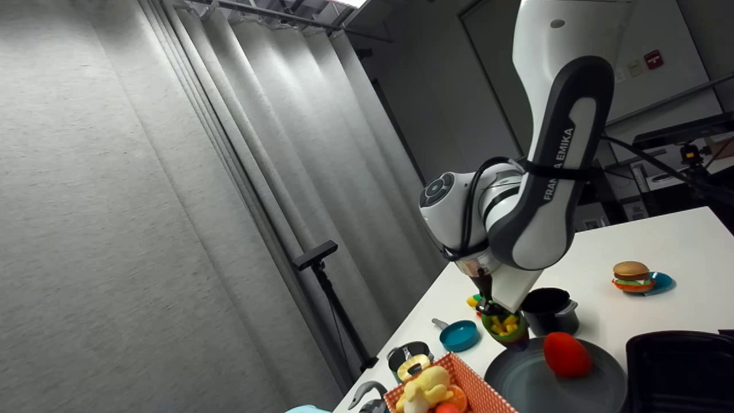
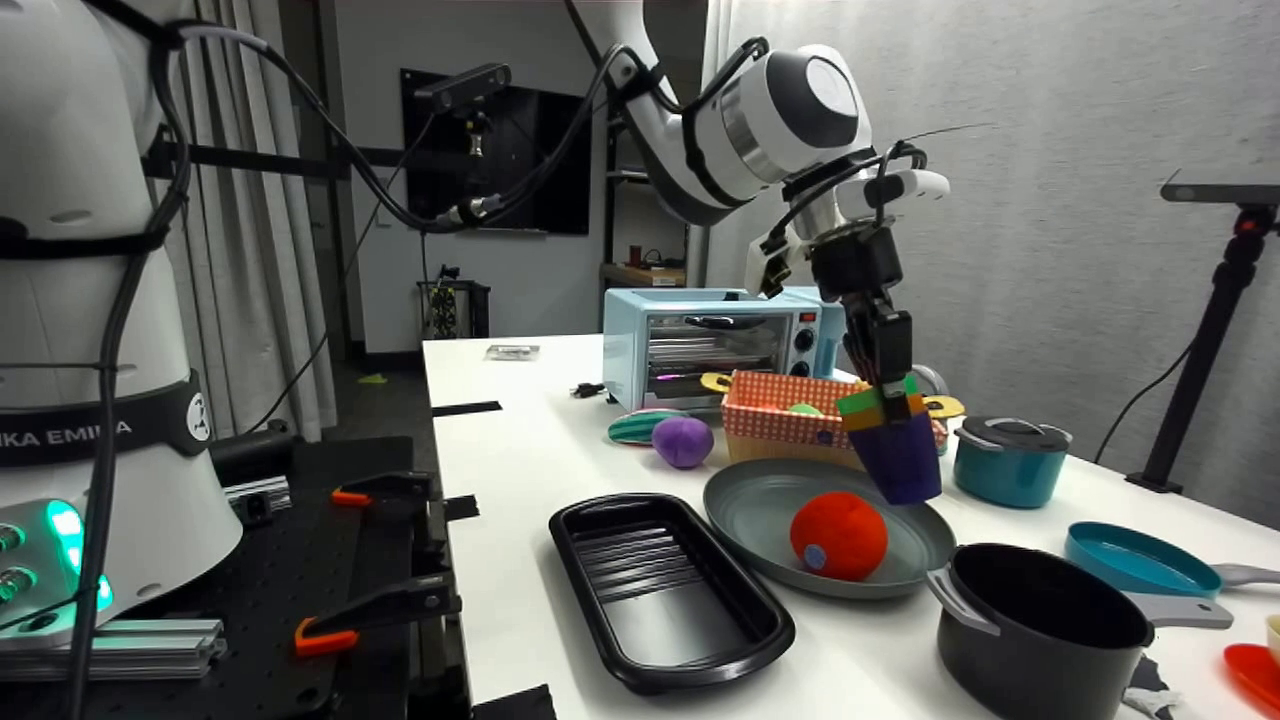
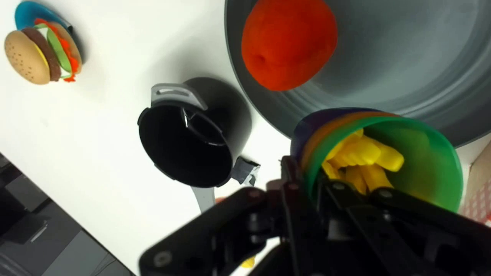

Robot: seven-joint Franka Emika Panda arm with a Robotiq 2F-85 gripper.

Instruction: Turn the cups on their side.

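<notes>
In an exterior view my gripper (image 1: 492, 308) has the cups (image 1: 513, 339), which look nested, near the grey plate (image 1: 510, 381). In an exterior view their purple wall (image 2: 893, 462) slants, and I can't tell whether the base clears the plate. In the wrist view my jaws are clamped on the layered wall at the rim, one inside, one outside, with yellow pieces (image 3: 362, 161) lying within. I expect light, stiff, slick plastic that could swivel in so narrow a pinch; I'd grasp every layer at the rim and roll slowly, since pieces may tumble out.
</notes>
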